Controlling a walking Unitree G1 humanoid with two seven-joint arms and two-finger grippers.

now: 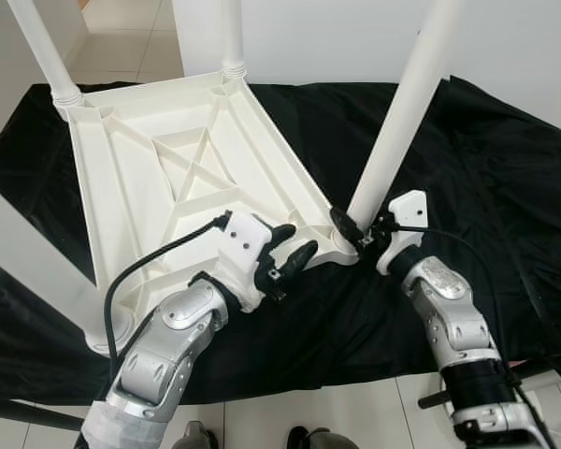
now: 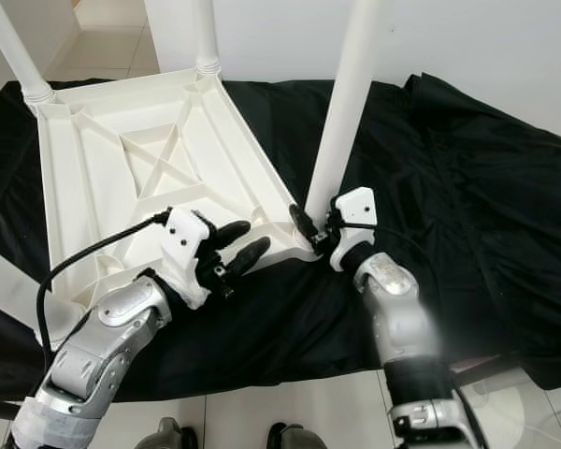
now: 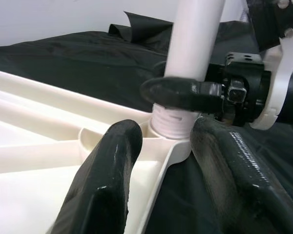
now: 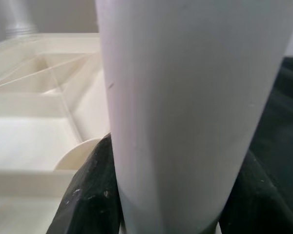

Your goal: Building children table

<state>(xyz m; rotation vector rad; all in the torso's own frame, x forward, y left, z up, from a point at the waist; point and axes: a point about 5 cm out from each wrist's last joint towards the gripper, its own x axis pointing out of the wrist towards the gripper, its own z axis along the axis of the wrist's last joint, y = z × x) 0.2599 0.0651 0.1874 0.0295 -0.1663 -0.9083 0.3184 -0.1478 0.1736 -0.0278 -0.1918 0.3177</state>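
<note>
A white plastic table top (image 1: 168, 178) lies upside down on a black cloth. A white leg (image 1: 402, 112) stands tilted in the socket at the top's near right corner. My right gripper (image 1: 355, 231) is shut on this leg just above the socket; in the right wrist view its black fingers (image 4: 88, 195) sit on both sides of the leg (image 4: 185, 97). My left gripper (image 1: 294, 251) is open at the table's near edge, just left of that corner. In the left wrist view its fingers (image 3: 107, 170) straddle the rim in front of the leg's threaded base (image 3: 173, 119).
Three more white legs stand in the other corners: far left (image 1: 47, 51), far middle (image 1: 232, 37) and near left (image 1: 37, 271). The black cloth (image 1: 505, 187) spreads wide to the right. A white wall runs behind, and tiled floor (image 1: 346, 407) lies in front.
</note>
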